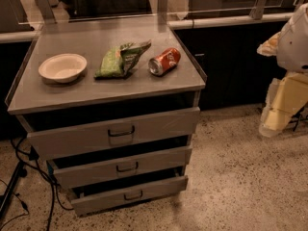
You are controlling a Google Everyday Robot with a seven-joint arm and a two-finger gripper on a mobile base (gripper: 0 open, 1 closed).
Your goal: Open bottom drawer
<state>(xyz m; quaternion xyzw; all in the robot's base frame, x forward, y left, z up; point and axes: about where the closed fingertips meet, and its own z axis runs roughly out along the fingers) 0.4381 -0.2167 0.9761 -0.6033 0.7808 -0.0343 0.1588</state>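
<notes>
The grey metal cabinet (192, 81) has three drawers. The bottom drawer (96, 202) is the lowest, with the shortest front and a small dark loop handle (133, 195). Its front stands slightly out from the cabinet, with a dark gap above it. The middle drawer (86, 172) and the tallest top drawer (72, 139) above it also stand slightly out. My gripper (272, 121) hangs at the far right of the view on the white and yellowish arm (296, 42). It is well away from the cabinet, to the right of it and above the floor.
On the cabinet top lie a white bowl (62, 67), a green snack bag (120, 59) and a red soda can (164, 61) on its side. Black cables (29, 177) run over the floor at the left. A dark counter (231, 61) stands behind, with speckled floor (240, 177) at the right.
</notes>
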